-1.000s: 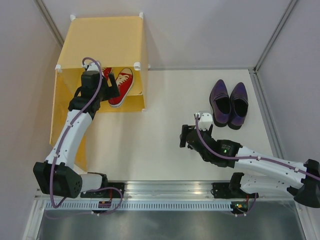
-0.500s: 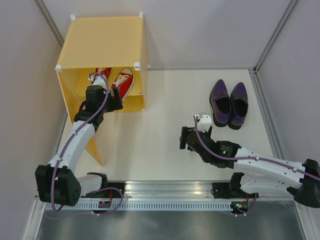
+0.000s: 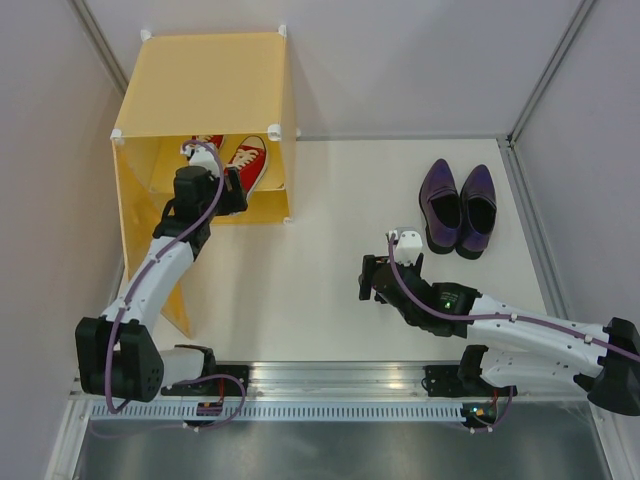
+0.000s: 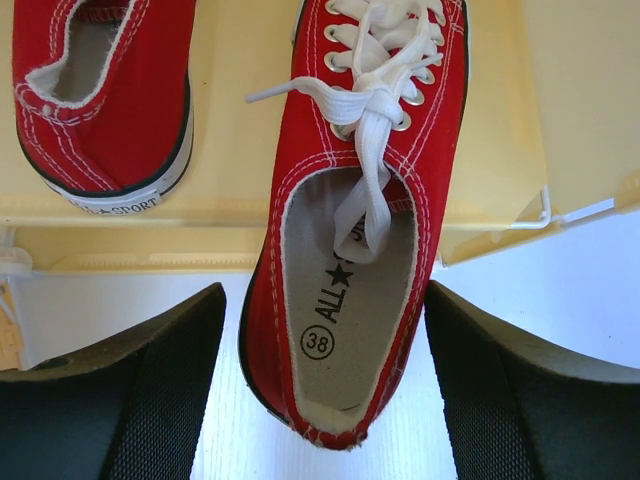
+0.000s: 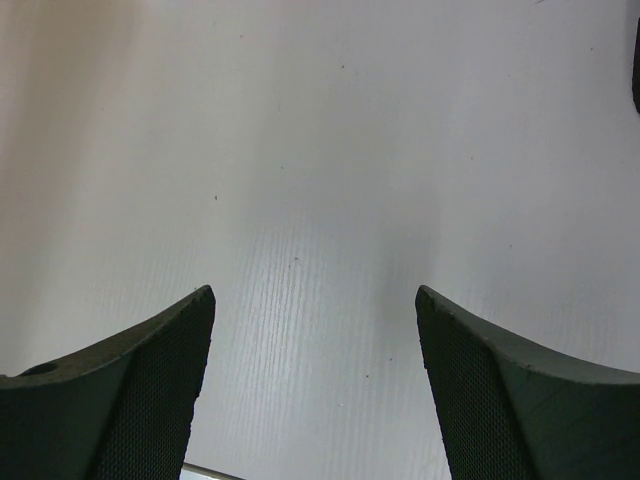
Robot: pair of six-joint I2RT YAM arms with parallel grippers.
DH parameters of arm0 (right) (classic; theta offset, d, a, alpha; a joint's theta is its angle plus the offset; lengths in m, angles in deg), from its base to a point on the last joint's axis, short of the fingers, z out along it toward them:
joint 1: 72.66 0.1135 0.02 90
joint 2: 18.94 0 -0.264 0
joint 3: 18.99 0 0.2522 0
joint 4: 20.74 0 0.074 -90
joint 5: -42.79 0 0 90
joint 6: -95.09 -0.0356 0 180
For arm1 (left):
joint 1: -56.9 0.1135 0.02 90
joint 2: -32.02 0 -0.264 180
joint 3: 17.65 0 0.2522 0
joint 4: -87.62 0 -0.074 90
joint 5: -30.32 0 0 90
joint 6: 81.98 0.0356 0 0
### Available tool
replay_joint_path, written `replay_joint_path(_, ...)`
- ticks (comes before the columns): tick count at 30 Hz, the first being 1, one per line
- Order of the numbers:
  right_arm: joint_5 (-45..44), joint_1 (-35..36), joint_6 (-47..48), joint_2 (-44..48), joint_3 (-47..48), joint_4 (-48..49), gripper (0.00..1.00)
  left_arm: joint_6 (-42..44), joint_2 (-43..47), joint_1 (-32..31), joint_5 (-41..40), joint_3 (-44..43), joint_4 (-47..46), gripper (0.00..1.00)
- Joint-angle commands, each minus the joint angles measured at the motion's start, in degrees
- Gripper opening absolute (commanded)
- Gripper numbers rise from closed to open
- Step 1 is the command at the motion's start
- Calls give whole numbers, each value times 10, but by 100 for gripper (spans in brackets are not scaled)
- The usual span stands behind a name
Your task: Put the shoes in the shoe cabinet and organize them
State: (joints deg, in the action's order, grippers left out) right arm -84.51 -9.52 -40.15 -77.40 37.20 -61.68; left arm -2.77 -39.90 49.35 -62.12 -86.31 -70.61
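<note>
Heel of red sneaker [image 4: 350,220] between jaws of left gripper [image 4: 322,292], spread wide, clasping nothing. Runs lengthwise, toe inside shoe cabinet [image 3: 200,80]. Right gripper [image 5: 312,290] agape, empty, well apart.

from above, the shoe cabinet's [image 3: 205,80] roof hides the toe of the left-hand red sneaker [image 3: 250,158], and the left arm [image 3: 165,250] covers most of it. in the left wrist view the top edge cuts off the laced sneaker's [image 4: 350,200] toe and all but the heel of its mate [image 4: 100,100]. a dark sliver [image 5: 636,70] at the right wrist view's edge is too small to tell.
</note>
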Motion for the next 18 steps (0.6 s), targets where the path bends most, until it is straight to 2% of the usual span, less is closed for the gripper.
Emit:
replay_joint_path(1,-3,-1,-6,1,-5,18,85,33,-3,3,13,7,-31,83)
replay_joint_path(11,-1,-2,-3,1,-9,24,85,67,-13,3,41,13,-47,81)
replay_joint_path(16,-3,-2,-3,8,-16,26,85,61,-5,2,51,12,-53,56)
replay_joint_path(17,-3,-2,-3,9,-16,25,85,60,3,2,51,13,-55,53)
replay_joint_path(18,-2,-2,-3,10,-16,25,85,57,4,2,50,13,-60,45)
